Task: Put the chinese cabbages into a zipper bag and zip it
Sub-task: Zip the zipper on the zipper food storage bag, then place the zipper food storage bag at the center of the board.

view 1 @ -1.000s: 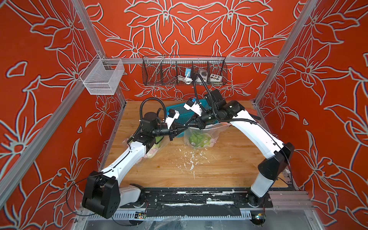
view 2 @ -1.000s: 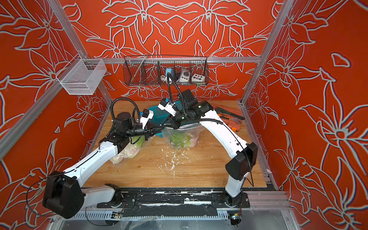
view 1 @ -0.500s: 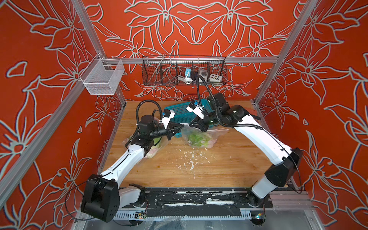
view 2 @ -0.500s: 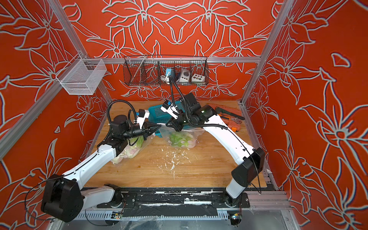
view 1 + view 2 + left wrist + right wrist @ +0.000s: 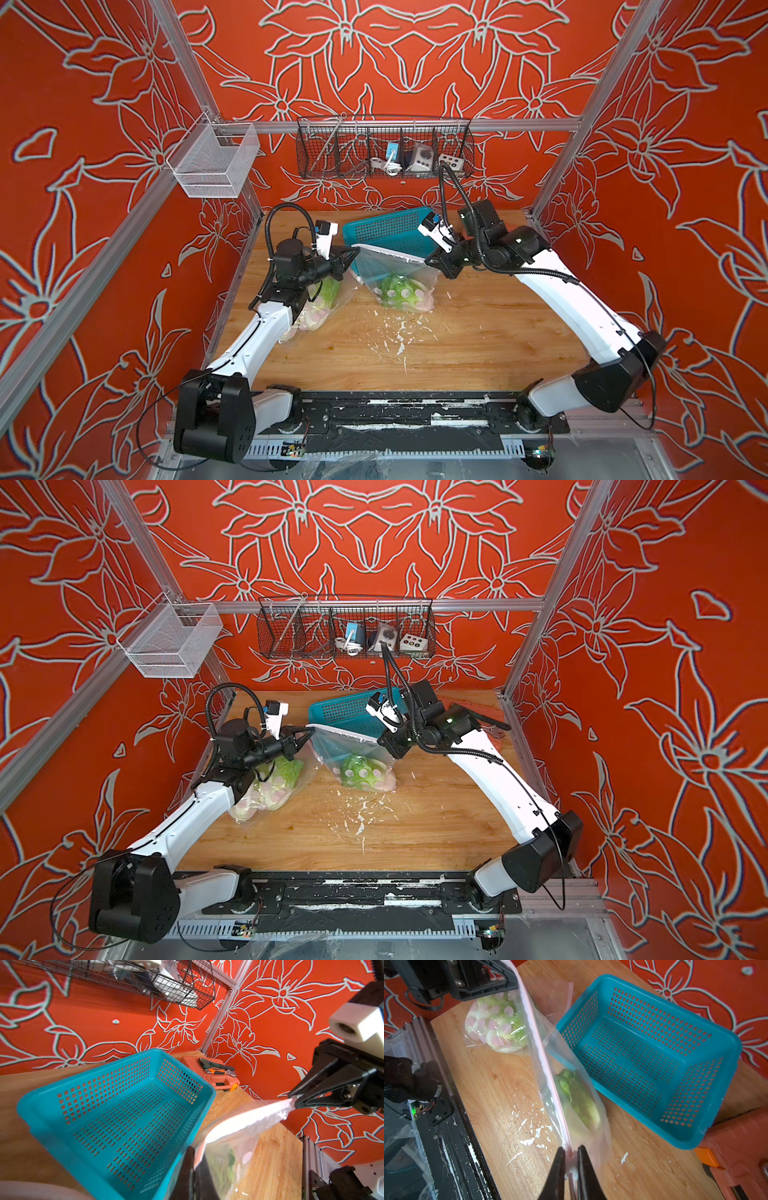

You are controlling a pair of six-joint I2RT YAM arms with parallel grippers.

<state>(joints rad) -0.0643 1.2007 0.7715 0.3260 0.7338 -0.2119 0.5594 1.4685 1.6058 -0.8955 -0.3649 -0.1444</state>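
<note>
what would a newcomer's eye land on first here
The clear zipper bag stretched taut between the left tool and right tool at mid-table, a chinese cabbage sagging inside. Behind it sits the empty teal basket; a second bag of cabbages lies beneath the left arm.

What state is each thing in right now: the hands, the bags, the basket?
Held bag: top edge stretched taut, cabbage inside.
Left hand: shut on one top corner.
Right hand: shut on the opposite corner.
Other bag: lying on the table, more cabbage inside.
Basket: empty.
</note>
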